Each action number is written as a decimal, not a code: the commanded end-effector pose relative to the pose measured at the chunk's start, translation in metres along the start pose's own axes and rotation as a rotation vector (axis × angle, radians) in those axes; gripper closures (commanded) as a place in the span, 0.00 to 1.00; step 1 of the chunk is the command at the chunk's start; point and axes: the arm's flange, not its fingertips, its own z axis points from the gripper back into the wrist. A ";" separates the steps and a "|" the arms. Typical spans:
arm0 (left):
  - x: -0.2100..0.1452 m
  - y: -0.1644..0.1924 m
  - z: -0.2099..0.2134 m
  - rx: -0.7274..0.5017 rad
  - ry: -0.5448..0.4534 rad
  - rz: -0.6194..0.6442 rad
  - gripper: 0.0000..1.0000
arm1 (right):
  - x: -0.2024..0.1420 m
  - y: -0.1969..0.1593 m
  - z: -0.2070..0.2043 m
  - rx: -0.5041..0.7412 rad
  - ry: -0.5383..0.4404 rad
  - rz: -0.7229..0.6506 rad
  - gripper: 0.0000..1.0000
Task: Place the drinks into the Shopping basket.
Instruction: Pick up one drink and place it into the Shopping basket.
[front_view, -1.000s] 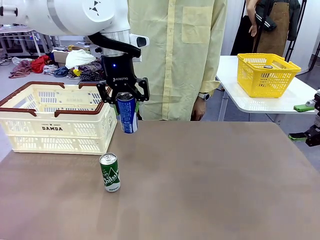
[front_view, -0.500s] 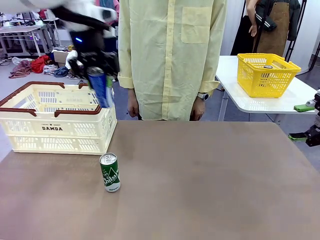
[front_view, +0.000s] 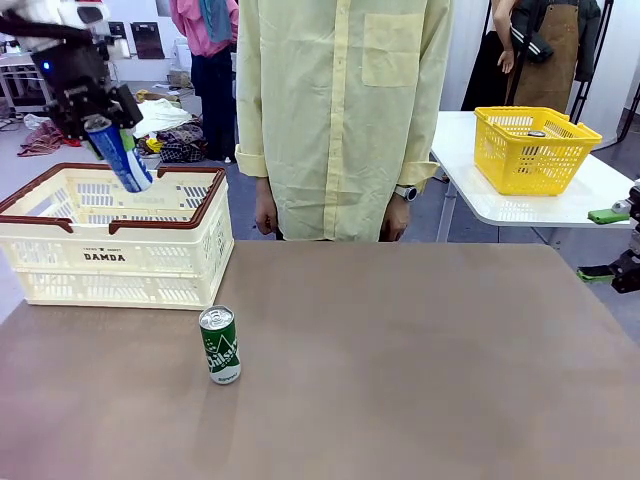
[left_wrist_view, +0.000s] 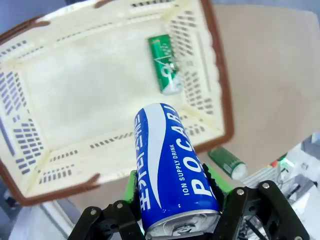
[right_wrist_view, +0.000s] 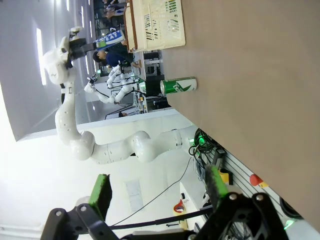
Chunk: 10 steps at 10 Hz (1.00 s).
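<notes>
My left gripper (front_view: 104, 133) is shut on the blue can (front_view: 128, 166), which hangs tilted above the far left part of the Shopping basket (front_view: 105, 276). In the left wrist view the blue can (left_wrist_view: 169, 160) sits between the green pads of that gripper (left_wrist_view: 172, 196), over the basket's open inside (left_wrist_view: 222, 95). A green can (left_wrist_view: 164, 64) lies on the basket floor. Another green can (front_view: 220, 344) stands upright on the table in front of the basket's right corner; it is also in the right wrist view (right_wrist_view: 178, 86). My right gripper (front_view: 603, 243) is open at the table's right edge.
A person in a pale yellow shirt (front_view: 345, 110) stands at the far side of the table, hands down. A yellow mesh basket (front_view: 533, 146) sits on a white side table at the back right. The brown tabletop (front_view: 420, 360) is bare to the right of the can.
My left arm has carried the blue can up and to the left, from beside the basket's right corner to above the basket. The green can and right arm have not moved.
</notes>
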 end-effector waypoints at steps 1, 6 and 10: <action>0.028 -0.007 -0.024 0.080 -0.024 0.061 1.00 | 0.000 0.003 0.003 -0.010 0.016 -0.003 0.00; 0.050 0.000 -0.076 0.063 0.044 0.089 1.00 | 0.000 0.003 0.003 -0.010 0.016 -0.003 0.00; 0.075 -0.006 -0.098 0.097 0.099 0.126 1.00 | 0.000 0.003 0.003 -0.010 0.016 -0.003 0.00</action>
